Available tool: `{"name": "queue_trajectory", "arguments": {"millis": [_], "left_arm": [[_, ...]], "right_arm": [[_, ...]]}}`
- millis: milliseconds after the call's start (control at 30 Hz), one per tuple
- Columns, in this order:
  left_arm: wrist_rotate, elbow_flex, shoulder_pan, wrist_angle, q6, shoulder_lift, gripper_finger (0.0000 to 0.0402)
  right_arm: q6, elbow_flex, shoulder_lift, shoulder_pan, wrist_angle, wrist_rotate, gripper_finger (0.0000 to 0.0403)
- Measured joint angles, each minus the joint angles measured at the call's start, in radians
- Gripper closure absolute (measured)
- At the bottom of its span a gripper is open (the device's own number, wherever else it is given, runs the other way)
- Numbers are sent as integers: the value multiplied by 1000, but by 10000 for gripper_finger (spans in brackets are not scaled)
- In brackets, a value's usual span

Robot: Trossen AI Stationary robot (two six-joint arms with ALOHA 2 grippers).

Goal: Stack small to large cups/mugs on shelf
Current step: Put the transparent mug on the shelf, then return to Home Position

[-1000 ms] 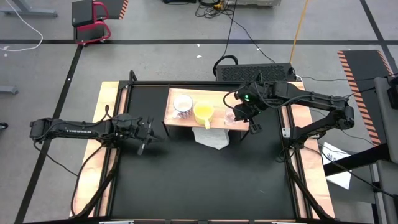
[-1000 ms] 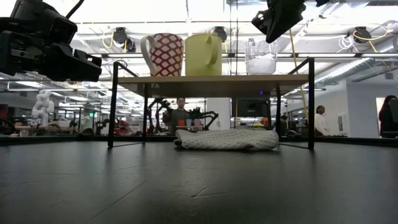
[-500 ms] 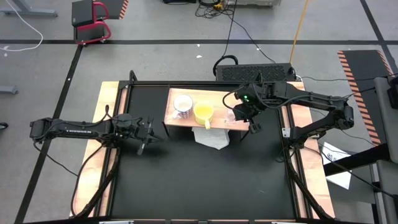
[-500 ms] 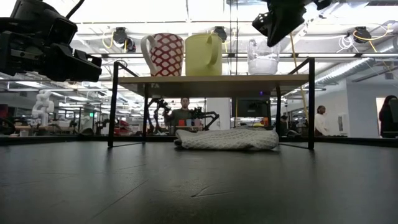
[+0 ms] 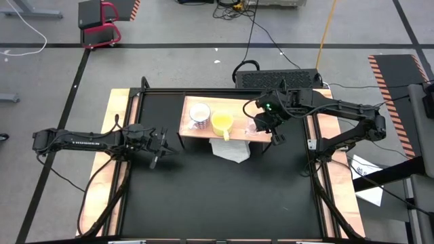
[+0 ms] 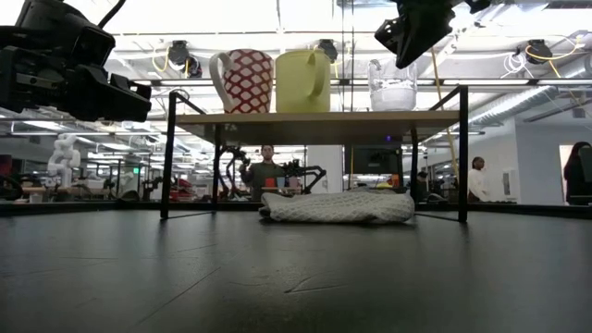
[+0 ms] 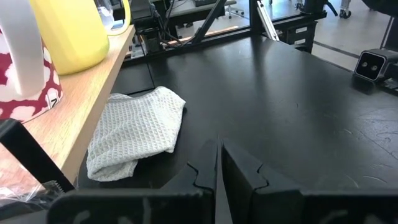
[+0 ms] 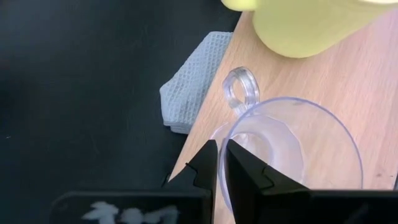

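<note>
Shelf [image 5: 203, 130]: light-wood board on a black frame, upper centre of the high view, standing on the black bench [image 5: 217, 196]. Three vessels in a row on it, all upright and apart from one another.

Low view, left to right: white mug [image 6: 242, 80] with red pattern, handle to its left; yellow mug [image 6: 304, 80] just beside it; clear glass cup [image 6: 389, 85] near the right end of the shelf.

Right gripper [image 5: 273, 135]: over the right end of the shelf, above the glass cup. In the right wrist view its fingers [image 8: 205, 165] stand almost together with only a thin slit between them, pinching the cup's rim.

Left gripper [image 5: 157, 155]: left of centre in the high view, over bare bench, well apart from the shelf. Fingers [image 7: 208, 168] pressed nearly together, empty.

White cloth [image 6: 338, 205]: crumpled on the bench under the shelf, its edge sticking out past the front.

People in the room beyond, low view.
</note>
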Motion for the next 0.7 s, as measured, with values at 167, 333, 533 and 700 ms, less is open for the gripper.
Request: {"name": "queue_trajectory", "arguments": {"millis": [167,333,533,700], "left_arm": [[0,0,0,0,0,0,376],[0,0,0,0,-1,0,376],[4,0,0,0,-3,0,376],[5,0,-2,0,-3,0,376]], "right_arm": [[7,1,-9,0,4,-1,380],[11,1,-30,0,10,-1,380],[37,1,-57,0,24,-7,377],[74,2,-65,0,28,-8,334]]}}
